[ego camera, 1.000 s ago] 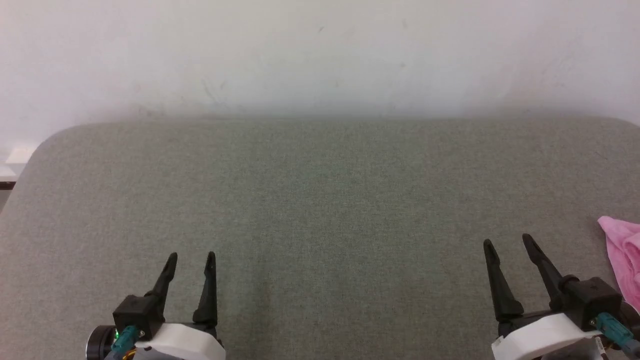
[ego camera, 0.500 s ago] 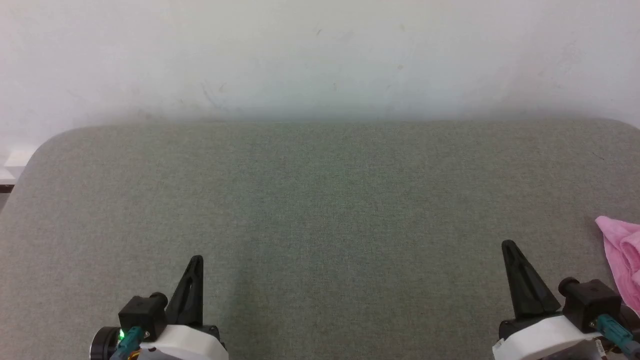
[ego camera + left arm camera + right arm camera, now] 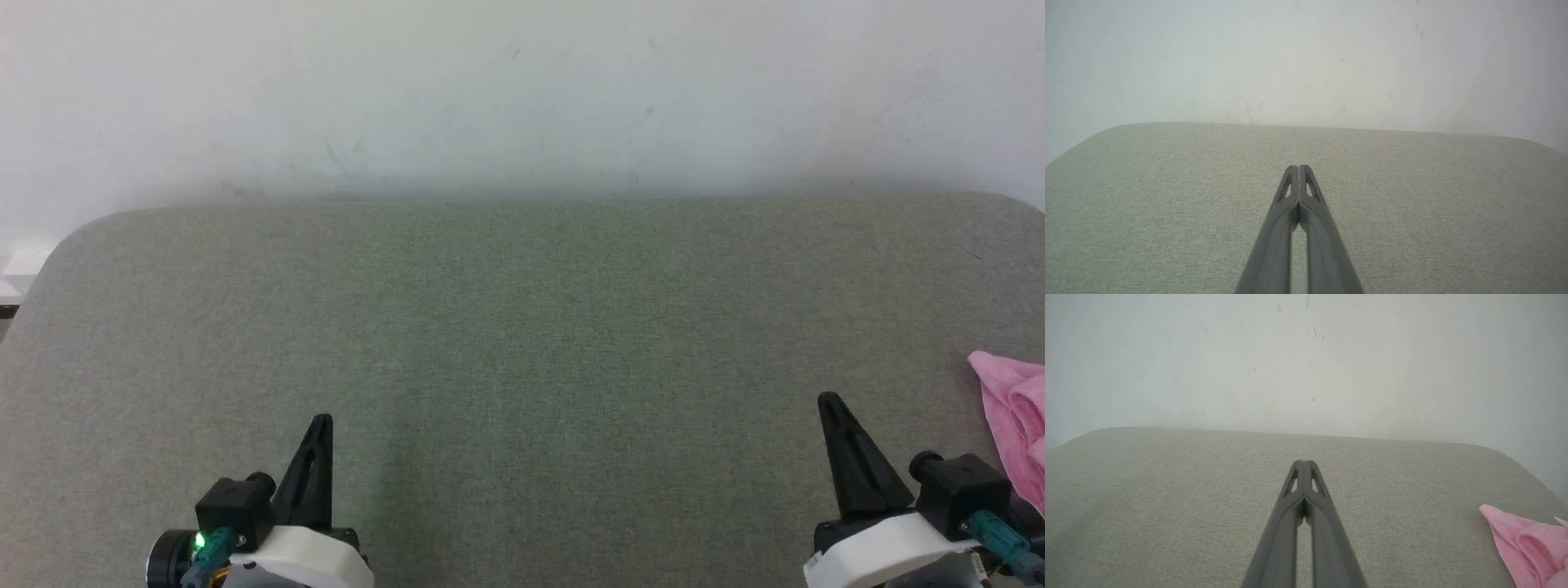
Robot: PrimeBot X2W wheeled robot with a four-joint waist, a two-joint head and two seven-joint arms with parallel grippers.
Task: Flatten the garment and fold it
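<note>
The pink garment (image 3: 1016, 416) lies bunched at the right edge of the grey-green padded table (image 3: 522, 327), mostly cut off by the frame. In the right wrist view the garment (image 3: 1527, 543) shows at the lower right, with a folded pink corner pointing inward. My right gripper (image 3: 829, 402) is shut and empty, a short way left of the cloth and apart from it; its closed fingertips (image 3: 1303, 463) meet above the table. My left gripper (image 3: 324, 420) is shut too, near the front left, with nothing held; its fingertips (image 3: 1299, 167) touch each other.
A pale wall (image 3: 522, 90) rises straight behind the table's far edge. The table has rounded corners at the far left (image 3: 77, 237) and far right. Bare fabric surface stretches between the two grippers.
Both grippers went from open to shut between one second and half a second ago. They have stayed shut and nearly still since; the garment has not moved.
</note>
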